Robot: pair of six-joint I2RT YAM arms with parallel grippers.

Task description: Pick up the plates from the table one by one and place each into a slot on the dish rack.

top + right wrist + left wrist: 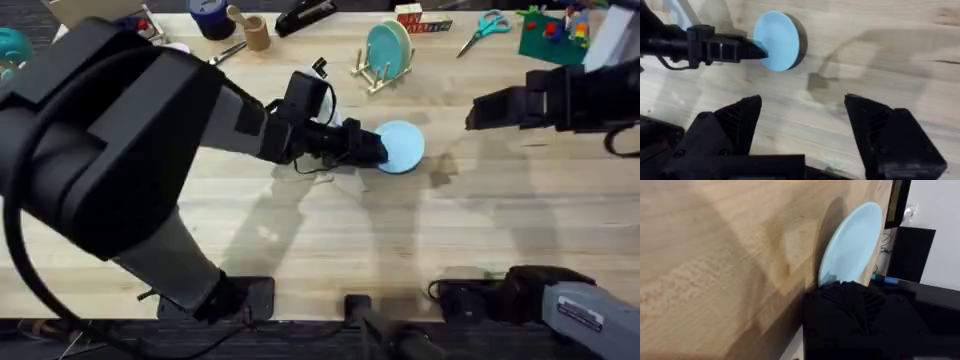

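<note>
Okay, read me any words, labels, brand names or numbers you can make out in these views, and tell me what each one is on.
No text is legible.
Label on the right arm, near its base: printed lines, too small to read.
Red and white box at the table's far edge: markings too blurred to read.
Sky-blue plate, turquoise plate, dish rack: no markings visible.

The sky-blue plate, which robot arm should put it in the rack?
Probably the left. Its gripper already pinches the sky-blue plate by the edge, near the dish rack. The right gripper is open, holding nothing, off to the side.
</note>
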